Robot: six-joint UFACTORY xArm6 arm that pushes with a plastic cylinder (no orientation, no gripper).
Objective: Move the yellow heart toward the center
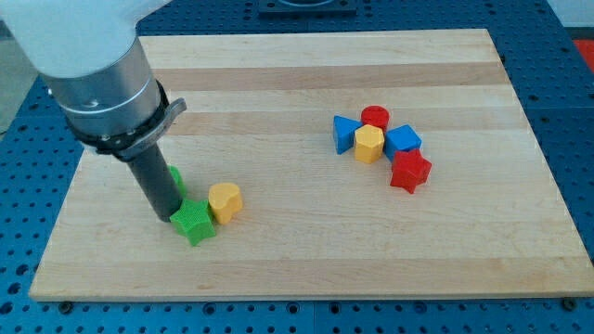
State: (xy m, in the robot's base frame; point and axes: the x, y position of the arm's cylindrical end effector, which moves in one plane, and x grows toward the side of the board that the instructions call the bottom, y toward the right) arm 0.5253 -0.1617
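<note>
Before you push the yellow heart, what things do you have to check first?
1. Yellow heart found, lower left of the board: ok.
2. My tip on the correct side to push it toward the center: not ok, the green star sits between them.
3. Green star apart from the heart: not ok, they look like they touch.
4. Another green block behind my rod: shape cannot tell.
5. Path to the center free of blocks: ok.
6. Cluster around the yellow hexagon out of the way: ok.
</note>
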